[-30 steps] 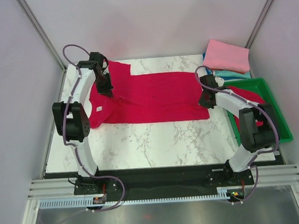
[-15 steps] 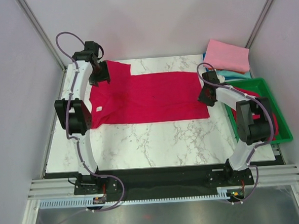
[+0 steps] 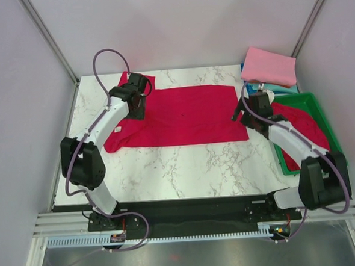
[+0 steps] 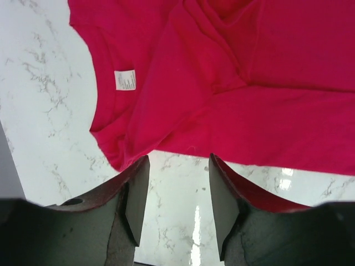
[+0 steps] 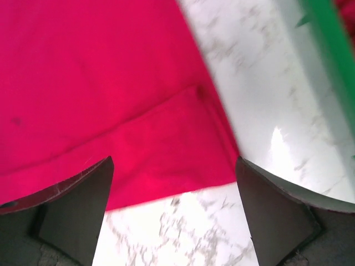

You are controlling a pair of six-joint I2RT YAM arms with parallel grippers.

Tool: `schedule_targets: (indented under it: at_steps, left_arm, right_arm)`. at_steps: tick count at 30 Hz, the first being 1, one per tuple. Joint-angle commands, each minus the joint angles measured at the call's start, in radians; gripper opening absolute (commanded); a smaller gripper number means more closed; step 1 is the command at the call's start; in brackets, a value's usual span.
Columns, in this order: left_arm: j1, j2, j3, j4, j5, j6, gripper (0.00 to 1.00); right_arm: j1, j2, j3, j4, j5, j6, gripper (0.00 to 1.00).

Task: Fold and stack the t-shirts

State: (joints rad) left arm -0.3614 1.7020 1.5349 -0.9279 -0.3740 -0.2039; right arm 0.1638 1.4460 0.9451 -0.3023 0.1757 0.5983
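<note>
A crimson-red t-shirt (image 3: 182,117) lies spread flat across the far half of the marble table (image 3: 186,168); its white neck label (image 4: 125,80) faces up near the left end. My left gripper (image 3: 137,108) hovers open over the shirt's upper left part, and nothing sits between its fingers (image 4: 136,194). Above the shirt's right hem corner (image 5: 183,138) my right gripper (image 3: 241,113) stands wide open and empty. A folded pink t-shirt (image 3: 268,66) tops a teal and blue pile (image 3: 278,89) at the far right. Another red t-shirt (image 3: 305,124) lies in the tray.
A green plastic tray (image 3: 335,150) stands along the table's right edge, its rim (image 5: 327,39) close beside my right gripper. Grey walls enclose the table on the left, back and right. Bare marble runs along the near side in front of the shirt.
Both grippers have opened and let go of the red shirt. The left gripper has stayed over the shirt's upper left part; the right arm has pulled its elbow back and lifted.
</note>
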Motion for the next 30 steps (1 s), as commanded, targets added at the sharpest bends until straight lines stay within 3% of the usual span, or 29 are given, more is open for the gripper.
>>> schedule_targets:
  at_steps: [1,5,10,14,30]
  left_arm:
    - [-0.023,0.117,0.045,0.093,-0.029,0.05,0.53]
    - [-0.059,0.255,0.138,0.093,-0.04,0.078,0.53]
    - [-0.062,0.361,0.192,0.092,-0.037,0.084,0.52]
    - [-0.06,0.419,0.215,0.093,-0.086,0.09,0.52]
    - [-0.051,0.49,0.231,0.09,-0.112,0.095,0.44]
  right_arm:
    - [0.066,-0.113,-0.144,0.135,-0.088,0.003,0.98]
    - [0.143,-0.214,-0.43,0.442,-0.192,0.063,0.97]
    - [0.206,-0.343,-0.679,0.741,-0.162,0.127,0.96]
    - [0.209,-0.42,-0.745,0.796,-0.153,0.124,0.95]
    - [0.209,-0.369,-0.743,0.838,-0.199,0.113,0.95]
